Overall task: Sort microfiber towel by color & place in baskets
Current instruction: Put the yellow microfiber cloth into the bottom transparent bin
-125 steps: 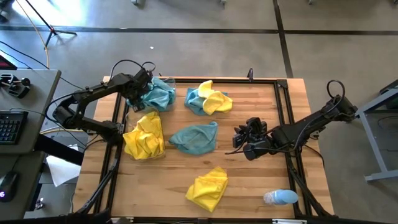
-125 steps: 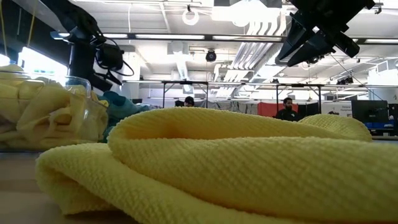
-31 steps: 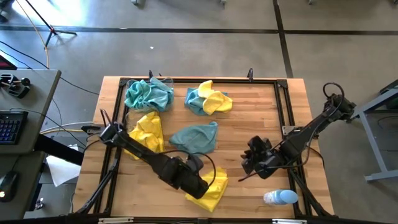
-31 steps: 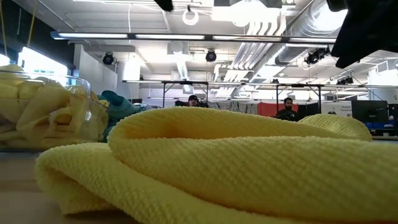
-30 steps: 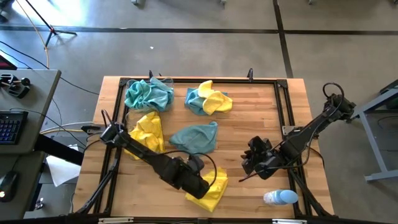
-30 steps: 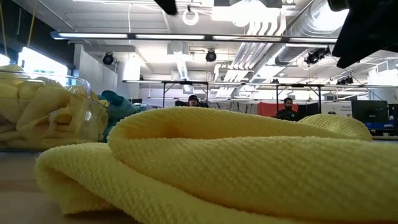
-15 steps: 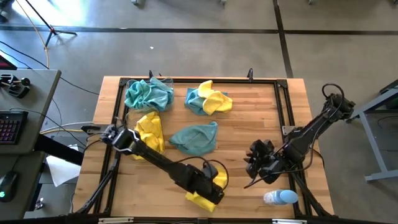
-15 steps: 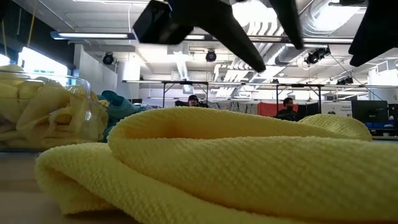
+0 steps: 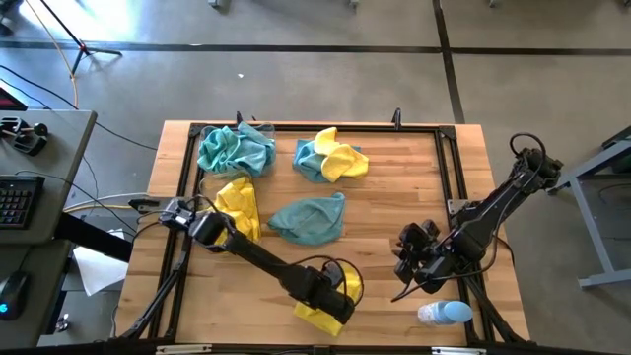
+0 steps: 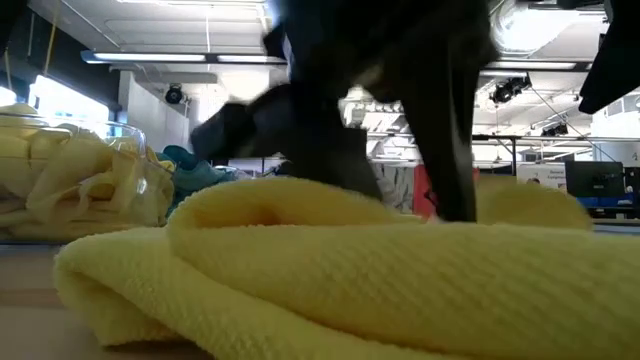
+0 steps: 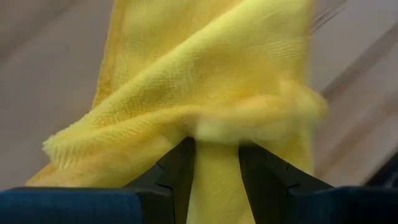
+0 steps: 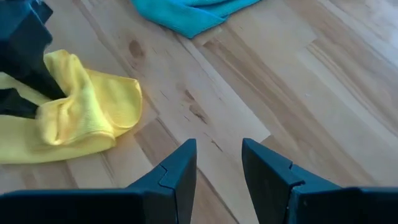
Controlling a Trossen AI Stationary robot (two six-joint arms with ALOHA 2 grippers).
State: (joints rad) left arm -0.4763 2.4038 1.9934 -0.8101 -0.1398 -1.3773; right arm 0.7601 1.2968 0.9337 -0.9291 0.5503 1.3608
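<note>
A crumpled yellow microfiber towel (image 9: 335,296) lies on the wood near the table's front edge. My left gripper (image 9: 338,294) has come down on it, open, with cloth between its fingers (image 11: 216,146). My right gripper (image 9: 404,258) hangs open over bare wood to the towel's right (image 12: 217,149). At the far left, one clear basket (image 9: 202,133) holds teal towels (image 9: 237,150). Just in front of it a second basket (image 10: 150,190) holds yellow towels (image 9: 237,207). A teal towel (image 9: 308,217) lies flat at mid-table, and a teal and yellow heap (image 9: 330,156) sits farther back. My left gripper stands on the top of the yellow towel, its open fingers (image 11: 180,162) on either side of a raised ridge of cloth (image 11: 214,127). The fingers come steeply from above (image 10: 440,150). The towel lies bunched on the table, with several folds under the fingers.
A small pale-blue and white rounded object (image 9: 444,314) lies at the front right, close to my right gripper. Black frame rails (image 9: 449,168) run along the table's sides and back. Bare wood (image 9: 394,197) stretches between the mid-table towels and the right rail.
My left gripper has sunk and gone toward the table's near edge, down onto the yellow towel. Its fingers have kept the same gap. The towel's top fold has been pressed down a little. My right gripper has turned markedly.
</note>
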